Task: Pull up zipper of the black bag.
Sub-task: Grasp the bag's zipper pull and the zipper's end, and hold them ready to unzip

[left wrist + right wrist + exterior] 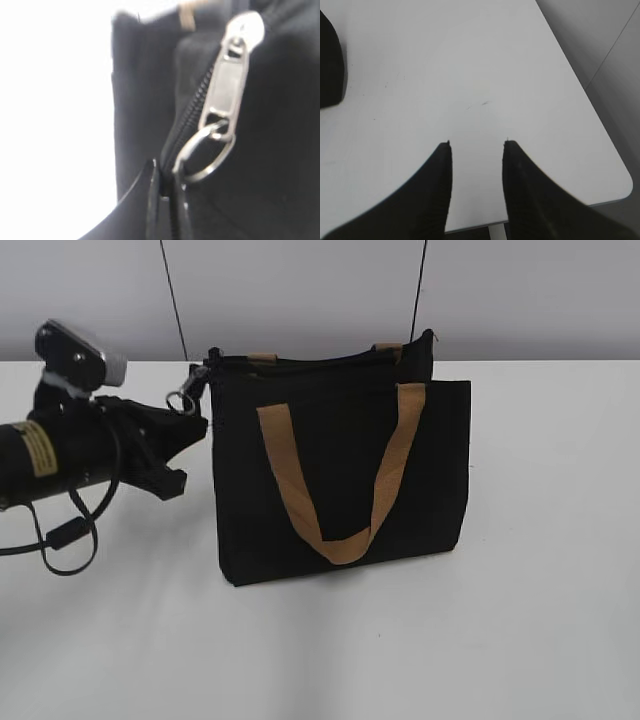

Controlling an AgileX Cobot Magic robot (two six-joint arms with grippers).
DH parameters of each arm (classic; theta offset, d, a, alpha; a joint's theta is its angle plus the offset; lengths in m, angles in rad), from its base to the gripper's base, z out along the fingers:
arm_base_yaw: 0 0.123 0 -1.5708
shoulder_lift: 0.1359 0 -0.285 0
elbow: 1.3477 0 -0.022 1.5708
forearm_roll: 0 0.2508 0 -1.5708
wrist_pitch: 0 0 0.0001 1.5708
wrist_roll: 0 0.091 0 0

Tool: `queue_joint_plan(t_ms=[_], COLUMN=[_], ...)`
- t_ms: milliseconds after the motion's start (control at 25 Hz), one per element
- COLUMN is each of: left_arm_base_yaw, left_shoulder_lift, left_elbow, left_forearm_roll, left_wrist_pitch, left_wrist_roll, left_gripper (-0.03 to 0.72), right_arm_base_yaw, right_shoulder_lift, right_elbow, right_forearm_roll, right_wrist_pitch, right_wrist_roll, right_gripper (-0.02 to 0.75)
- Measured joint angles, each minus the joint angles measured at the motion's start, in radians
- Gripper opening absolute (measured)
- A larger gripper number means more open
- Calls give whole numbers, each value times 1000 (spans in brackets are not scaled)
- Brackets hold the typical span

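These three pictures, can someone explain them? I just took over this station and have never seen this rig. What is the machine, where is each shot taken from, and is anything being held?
It is a robot with two arms, each ending in a two-finger gripper. The exterior view looks down at a white table from the front. A black bag with tan handles stands on it. The left gripper reaches in at the bag's top left corner.

The left wrist view is a close-up from that arm: the gripper's tips are shut on the ring of the zipper.

The right wrist view shows the right gripper open and empty over bare table.
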State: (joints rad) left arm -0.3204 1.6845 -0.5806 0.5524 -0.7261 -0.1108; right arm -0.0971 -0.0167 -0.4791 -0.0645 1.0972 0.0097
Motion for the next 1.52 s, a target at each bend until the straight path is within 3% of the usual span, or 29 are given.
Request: queue_joint_plan(t_ms=[360,960,1120,1320,1520], left_arm_base_yaw=[0,0,0,0,0], left_shoulder_lift=[-215,-230,-230,-230,-230], left_elbow=[1,1,1,1,1], left_forearm_roll=[0,0,0,-1,-1], left_wrist_pitch=[55,-13,-42,-60,-64], left_wrist_roll=[-43,-61,-61,-61,-61], left_gripper=[15,15,15,15,15], right_arm_base_yaw=[0,2,27,38,109], right_shoulder_lift=[0,0,48,246,385], right_elbow=[0,0,-3,-14,-22], right_forearm_roll=[0,16,139,333,561], right_wrist_pitch=[0,0,-4,-21,-175], right_wrist_roll=[0,0,-49,-279,-517], right_gripper=[274,274,274,274,274])
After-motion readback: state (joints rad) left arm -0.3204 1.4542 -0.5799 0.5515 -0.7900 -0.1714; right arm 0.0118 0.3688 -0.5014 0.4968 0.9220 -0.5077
